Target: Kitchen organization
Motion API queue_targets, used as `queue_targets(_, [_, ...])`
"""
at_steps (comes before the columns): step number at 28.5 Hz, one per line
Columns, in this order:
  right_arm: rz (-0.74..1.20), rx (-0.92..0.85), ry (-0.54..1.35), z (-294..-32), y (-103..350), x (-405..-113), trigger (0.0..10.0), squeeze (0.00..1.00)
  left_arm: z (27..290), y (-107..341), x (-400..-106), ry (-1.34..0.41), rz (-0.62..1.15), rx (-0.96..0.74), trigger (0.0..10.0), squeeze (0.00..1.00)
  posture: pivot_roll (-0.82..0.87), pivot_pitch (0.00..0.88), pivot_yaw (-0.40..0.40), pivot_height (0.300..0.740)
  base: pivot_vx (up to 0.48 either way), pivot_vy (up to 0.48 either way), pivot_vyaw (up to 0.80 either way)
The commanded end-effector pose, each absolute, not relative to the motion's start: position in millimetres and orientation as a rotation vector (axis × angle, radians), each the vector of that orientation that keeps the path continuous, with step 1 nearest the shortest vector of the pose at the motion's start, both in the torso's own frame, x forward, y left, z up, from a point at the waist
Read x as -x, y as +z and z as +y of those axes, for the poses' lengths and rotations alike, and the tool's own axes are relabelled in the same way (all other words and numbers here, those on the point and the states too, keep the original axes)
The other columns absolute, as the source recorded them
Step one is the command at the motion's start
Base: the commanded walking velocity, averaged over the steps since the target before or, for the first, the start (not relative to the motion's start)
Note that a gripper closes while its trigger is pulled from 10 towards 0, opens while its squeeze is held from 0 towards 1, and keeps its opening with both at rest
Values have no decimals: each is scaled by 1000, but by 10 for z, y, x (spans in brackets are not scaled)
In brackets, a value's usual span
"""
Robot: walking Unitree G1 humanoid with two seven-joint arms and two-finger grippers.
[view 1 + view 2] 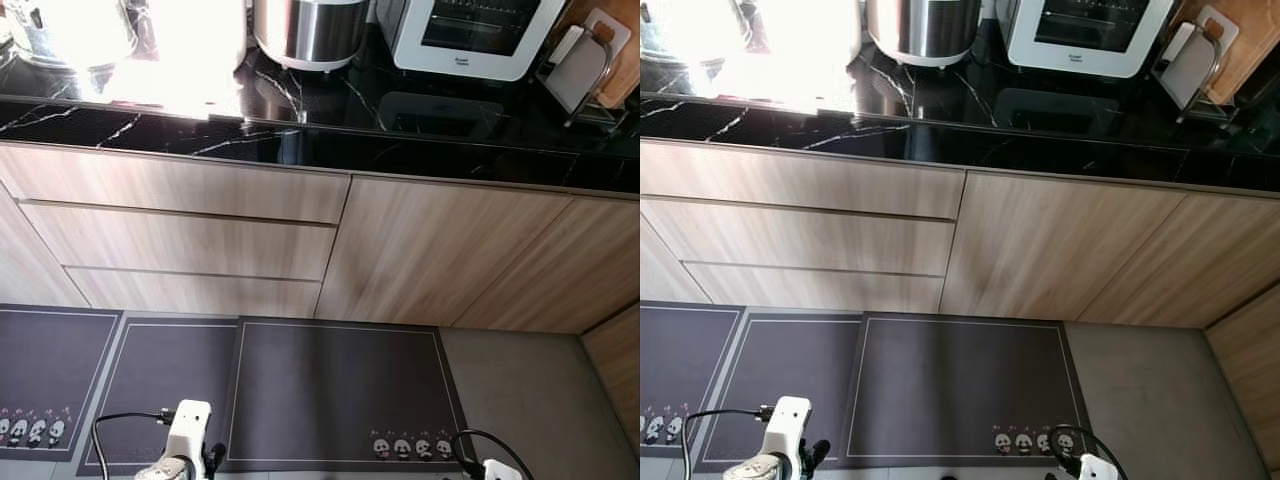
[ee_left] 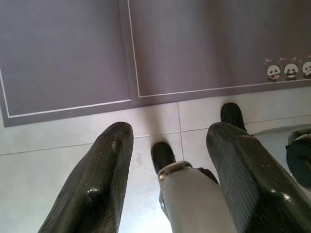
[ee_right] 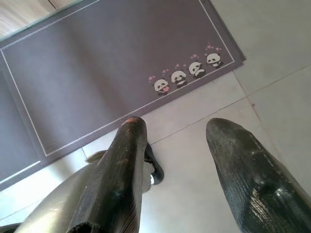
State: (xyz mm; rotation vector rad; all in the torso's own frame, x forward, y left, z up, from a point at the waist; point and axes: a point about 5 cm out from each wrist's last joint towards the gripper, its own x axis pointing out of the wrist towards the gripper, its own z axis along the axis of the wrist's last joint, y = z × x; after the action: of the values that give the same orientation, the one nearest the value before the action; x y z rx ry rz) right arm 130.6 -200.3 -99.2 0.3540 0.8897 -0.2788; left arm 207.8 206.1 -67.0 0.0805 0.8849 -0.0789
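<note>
both grippers, left gripper and right gripper, hang low over the mats with fingers spread and empty, while the counter holding the cooker and oven lies well ahead and above, neither arm clearly nearer.

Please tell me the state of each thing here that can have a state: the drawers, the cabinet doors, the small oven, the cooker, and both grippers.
Drawers: all three closed.
Cabinet doors: closed.
White countertop oven: door shut.
Steel cooker: upright on the black counter; lid out of frame.
Left gripper: open, empty, over the floor by the mats.
Right gripper: open, empty, hanging low.
</note>
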Motion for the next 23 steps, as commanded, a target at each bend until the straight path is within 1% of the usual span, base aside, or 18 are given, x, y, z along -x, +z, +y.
queue_targets(1, [902,-342,-286,-2043,-1001,-1261,10000,0,2026,-683,-2066,-99,891,-89,10000,0,270,128,-130,740,0,0,-744])
queue_targets(23, [902,-342,-285,-2041,-1001,-1263,10000,0,2029,-682,-2067,-102,893,-92,10000,0,271,129,-128,740,0,0,-744])
